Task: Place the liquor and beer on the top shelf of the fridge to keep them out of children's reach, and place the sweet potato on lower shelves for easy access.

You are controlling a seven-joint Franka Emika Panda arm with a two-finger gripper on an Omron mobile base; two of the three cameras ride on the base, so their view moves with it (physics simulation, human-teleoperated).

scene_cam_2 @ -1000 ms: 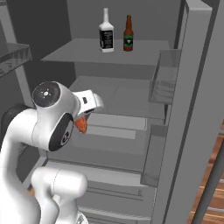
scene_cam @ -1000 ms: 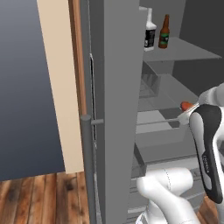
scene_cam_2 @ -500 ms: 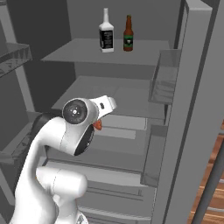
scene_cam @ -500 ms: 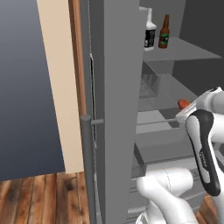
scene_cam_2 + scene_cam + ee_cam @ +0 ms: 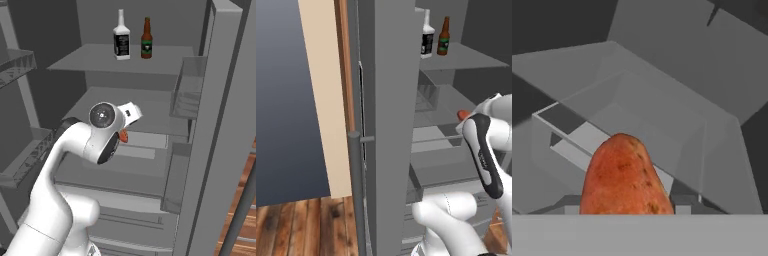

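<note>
Holding the sweet potato (image 5: 626,177) in the gripper (image 5: 123,134), fingers clamped on it, at the bottom centre of the hand view with translucent drawer fronts of the lower shelves (image 5: 662,115) behind; peeking orange at centre right of the left base view (image 5: 462,114) and beside the wrist mid-frame in the right base view (image 5: 122,135). Standing side by side near the top of both base views: the liquor (image 5: 121,36) and beer (image 5: 146,39), on the top shelf (image 5: 100,60) of the open fridge (image 5: 388,125).
</note>
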